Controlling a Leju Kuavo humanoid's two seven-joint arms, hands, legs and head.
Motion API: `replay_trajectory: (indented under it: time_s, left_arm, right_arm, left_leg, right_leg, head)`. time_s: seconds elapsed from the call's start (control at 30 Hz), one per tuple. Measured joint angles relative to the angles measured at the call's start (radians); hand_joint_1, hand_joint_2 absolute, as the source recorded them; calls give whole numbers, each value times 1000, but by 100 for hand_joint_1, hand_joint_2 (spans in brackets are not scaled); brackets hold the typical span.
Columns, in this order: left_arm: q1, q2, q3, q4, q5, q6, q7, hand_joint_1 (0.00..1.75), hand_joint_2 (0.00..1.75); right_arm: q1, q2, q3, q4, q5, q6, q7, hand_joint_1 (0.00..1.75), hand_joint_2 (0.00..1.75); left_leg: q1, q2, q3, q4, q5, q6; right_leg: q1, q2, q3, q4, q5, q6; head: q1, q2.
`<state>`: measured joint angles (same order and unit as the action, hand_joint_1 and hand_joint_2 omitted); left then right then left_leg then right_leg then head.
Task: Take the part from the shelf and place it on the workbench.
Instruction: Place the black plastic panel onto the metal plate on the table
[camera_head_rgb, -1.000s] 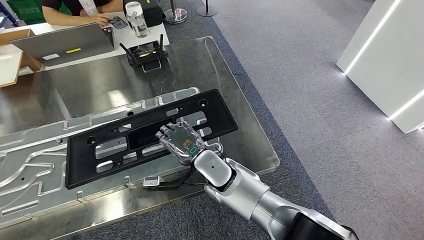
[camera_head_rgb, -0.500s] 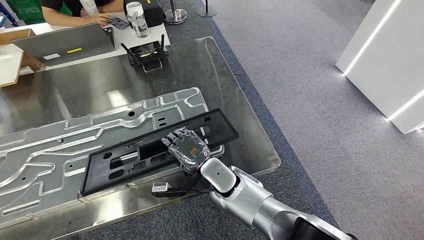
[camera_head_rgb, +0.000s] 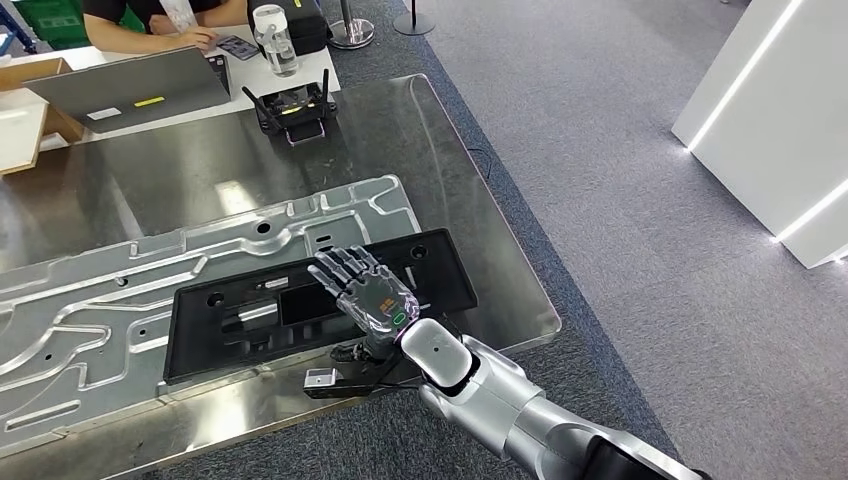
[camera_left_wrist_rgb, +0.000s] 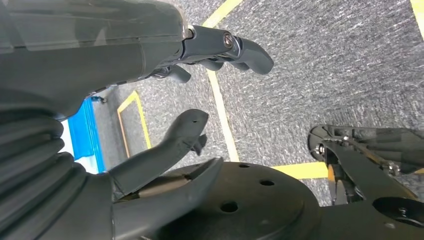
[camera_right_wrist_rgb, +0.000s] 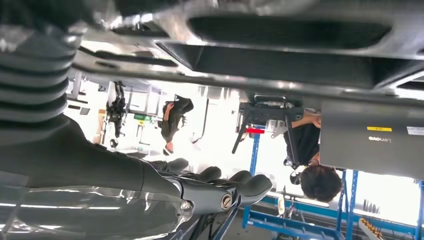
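Right arm (camera_head_rgb: 520, 405) comes in from the near edge, silver, wrist over the table's front lip. Right hand (camera_head_rgb: 368, 292) is palm down above the black part (camera_head_rgb: 240, 315), fingers (camera_head_rgb: 335, 265) straight and spread apart, nothing in them; in the right wrist view they (camera_right_wrist_rgb: 240, 185) hang clear of the part's top face, so no contact I can see. The wrist camera on its black bracket hangs just at the table edge under the wrist. The black part is a long flat frame with cutouts, lying flat on the big embossed metal sheet (camera_head_rgb: 100, 290), its right end reaching past the sheet onto the bare steel table (camera_head_rgb: 470, 200). Left hand (camera_left_wrist_rgb: 200, 90) is down by the robot's side over grey carpet with yellow floor tape (camera_left_wrist_rgb: 220, 115), fingers loosely curled with a gap to the thumb, holding nothing. Further back on the table: a black device with antennas (camera_head_rgb: 292, 105). Beyond that, on a white desk, a grey laptop (camera_head_rgb: 130, 85), a clear bottle (camera_head_rgb: 272, 38) and a phone (camera_head_rgb: 238, 45), with a person (camera_head_rgb: 150, 15) in a dark top seated there. Cardboard box (camera_head_rgb: 30, 110) at far left. White lit panels (camera_head_rgb: 770, 110) off to the right on the carpet.
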<state>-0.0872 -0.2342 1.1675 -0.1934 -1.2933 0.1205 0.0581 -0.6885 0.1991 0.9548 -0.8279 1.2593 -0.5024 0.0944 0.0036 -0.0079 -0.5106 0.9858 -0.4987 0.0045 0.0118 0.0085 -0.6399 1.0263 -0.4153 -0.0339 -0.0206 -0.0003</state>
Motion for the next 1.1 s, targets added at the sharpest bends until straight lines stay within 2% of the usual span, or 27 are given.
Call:
replay_trajectory:
  time_s: [0.57, 0.67, 0.73, 0.77, 0.8, 0.87, 0.9, 0.93, 0.97, 1.03, 1.07, 1.1]
  left_arm:
    - [0, 0, 11, 0, 8, 5, -12, 0, 0]
    - [0, 1, 12, 0, 8, 8, -12, 0, 0]
    - [0, 0, 12, 0, 8, 8, -12, 0, 0]
    - [0, 0, 12, 0, 8, 8, -12, 0, 0]
    - [-1, -1, 12, 0, 8, 8, -13, 0, 0]
    - [0, -1, 12, 0, 8, 8, -13, 0, 0]
    - [0, -1, 12, 0, 8, 8, -13, 0, 0]
    - [0, -1, 12, 0, 7, 8, -13, 0, 0]
    - [0, -1, 12, 0, 6, 9, -13, 0, 0]
    - [0, -1, 12, 0, 5, 9, -13, 0, 0]
    - [0, 0, 12, 0, 5, 11, -13, 0, 0]
    - [-1, 0, 12, 0, 5, 12, -13, 0, 0]
  right_arm:
    - [2, 0, 0, 0, -7, 12, -6, 0, 0]
    - [3, 0, 0, -3, -7, 14, -6, 0, 0]
    - [3, -1, 0, -9, -7, 16, -6, 0, 0]
    - [2, -1, -1, -11, -7, 16, -6, 0, 0]
    - [2, -2, -2, -12, -7, 16, -7, 0, 0]
    - [5, -5, -2, -12, -7, 15, -7, 0, 0]
    - [8, -8, -2, -12, -7, 15, -6, 0, 0]
    - [11, -11, -2, -12, -7, 14, -6, 0, 0]
    - [13, -13, -2, -11, -7, 14, -6, 0, 0]
    - [14, -15, -2, -11, -7, 11, -7, 0, 0]
    - [13, -14, -2, -11, -7, 8, -8, 0, 0]
    - [13, -14, -3, -11, -6, 6, -9, 0, 0]
  left_leg:
    - [0, 0, 0, 0, 0, 0]
    - [-4, 0, -2, 4, 1, 11]
    - [1, 3, 11, -19, 20, 24]
    - [4, 5, 18, -34, 31, 29]
    - [8, 8, 24, -47, 40, 32]
    - [10, 11, 21, -50, 45, 34]
    - [12, 12, 18, -47, 44, 33]
    - [15, 13, 13, -41, 43, 31]
    - [20, 13, 9, -33, 40, 26]
    - [34, 13, -4, -7, 27, 6]
    - [38, 12, -14, 9, 19, -8]
    - [39, 10, -22, 24, 12, -19]
  right_leg:
    - [0, 0, 0, 0, 0, 0]
    - [-6, -1, 2, -6, 6, 9]
    - [-7, -1, 5, -8, 4, 18]
    - [-7, -1, 1, 6, -10, 23]
    - [-8, -1, -12, 40, -37, 28]
    - [-18, -2, -62, 162, -105, 40]
    - [-25, -3, -86, 221, -127, 48]
    - [-33, -3, -97, 251, -130, 56]
    - [-40, -4, -90, 244, -116, 65]
    - [-55, -9, -28, 138, -66, 88]
    - [-56, -8, 0, 90, -51, 91]
    - [-56, -6, 15, 61, -45, 89]
  head:
    - [0, 0]
    - [0, 0]
    - [0, 0]
    - [0, 0]
    - [1, 0]
    - [0, 0]
    - [0, 0]
    - [0, 0]
    - [0, 0]
    - [1, 0]
    - [1, 0]
    - [1, 0]
